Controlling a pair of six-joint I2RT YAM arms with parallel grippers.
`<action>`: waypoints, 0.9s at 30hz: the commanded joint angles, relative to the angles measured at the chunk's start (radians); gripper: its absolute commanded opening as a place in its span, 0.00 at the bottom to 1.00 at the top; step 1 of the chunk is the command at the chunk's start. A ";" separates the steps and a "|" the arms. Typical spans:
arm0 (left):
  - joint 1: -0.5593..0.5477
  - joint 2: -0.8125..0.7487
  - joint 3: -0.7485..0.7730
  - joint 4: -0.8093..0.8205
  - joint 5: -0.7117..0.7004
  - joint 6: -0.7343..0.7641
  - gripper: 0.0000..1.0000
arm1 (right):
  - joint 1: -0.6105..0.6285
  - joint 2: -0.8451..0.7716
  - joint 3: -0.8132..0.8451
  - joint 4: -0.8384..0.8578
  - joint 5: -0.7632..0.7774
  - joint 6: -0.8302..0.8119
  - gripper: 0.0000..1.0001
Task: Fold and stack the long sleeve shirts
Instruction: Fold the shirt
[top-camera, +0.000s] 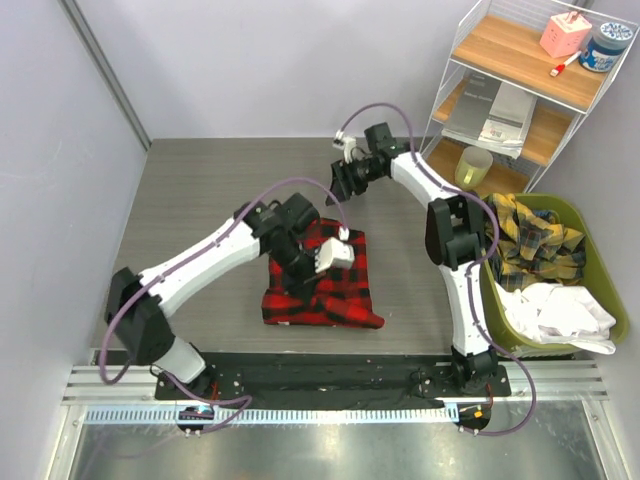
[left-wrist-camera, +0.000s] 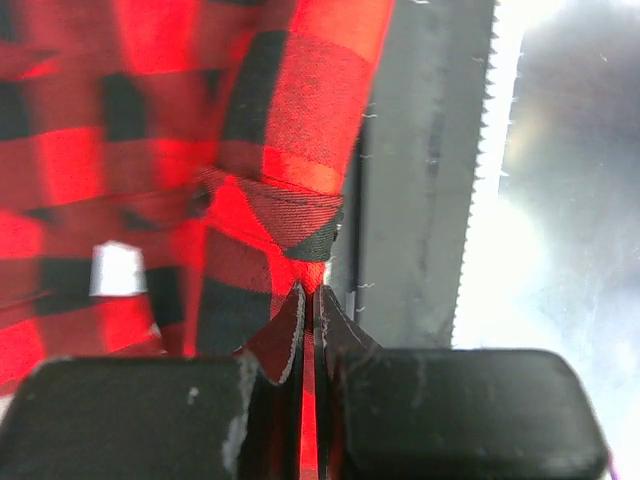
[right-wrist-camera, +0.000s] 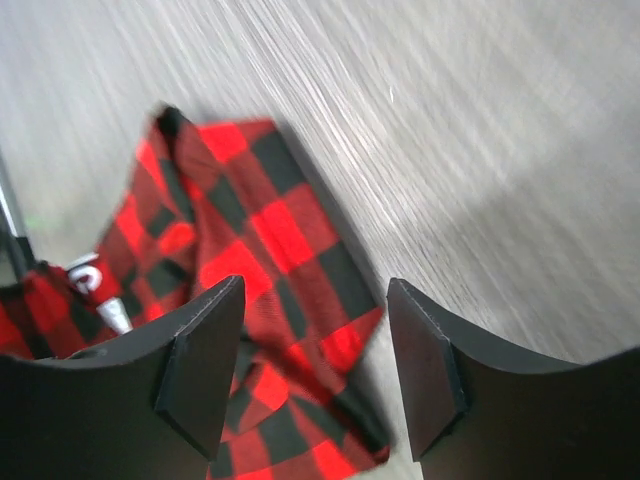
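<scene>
While the left gripper (top-camera: 298, 262) reaches down over the table (top-camera: 200, 190), its jaws are pinched tight on a fold of the red-and-black checked shirt (top-camera: 325, 290); the left wrist view shows a sliver of red cloth caught between the two dark fingers (left-wrist-camera: 150, 420), right at the shirt's edge (left-wrist-camera: 280, 120), with a small white patch (left-wrist-camera: 118, 270) showing on the cloth further in; beside that edge lies bare grey table and a toothed rail at the near side. The shirt lies in a rough folded block on the middle of the table, closer to the arm bases than to the far wall; its near hem is rumpled.

The right gripper (top-camera: 343, 182) hangs above the far part of the table, apart from the shirt; its jaws stand wide with nothing between them (right-wrist-camera: 313, 370), and below them a corner of the shirt (right-wrist-camera: 260, 240) shows against the grey surface.

To the right of the table sits a green basket (top-camera: 505, 322); in it lie a yellow-and-black plaid shirt (top-camera: 535, 240) toward the back and a bundle of white cloth (top-camera: 562, 312) toward the front, both crumpled. Behind the basket stands a wire shelf (top-camera: 520, 50) with wooden boards; the top board holds a pink box (top-camera: 565, 35) and a blue-lidded jar (top-camera: 607, 45); the middle one holds flat papers (top-camera: 495, 110); the lowest holds a pale cup (top-camera: 474, 166).
</scene>
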 joint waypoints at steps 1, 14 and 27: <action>0.166 0.183 0.200 -0.132 0.076 0.124 0.01 | 0.024 0.065 0.025 -0.030 0.020 -0.046 0.63; 0.435 0.675 0.657 -0.189 0.099 0.215 0.45 | 0.024 0.059 -0.013 -0.066 -0.024 -0.100 0.53; 0.458 0.457 0.266 0.050 0.438 0.095 0.87 | 0.010 -0.124 -0.136 -0.150 -0.145 -0.088 0.59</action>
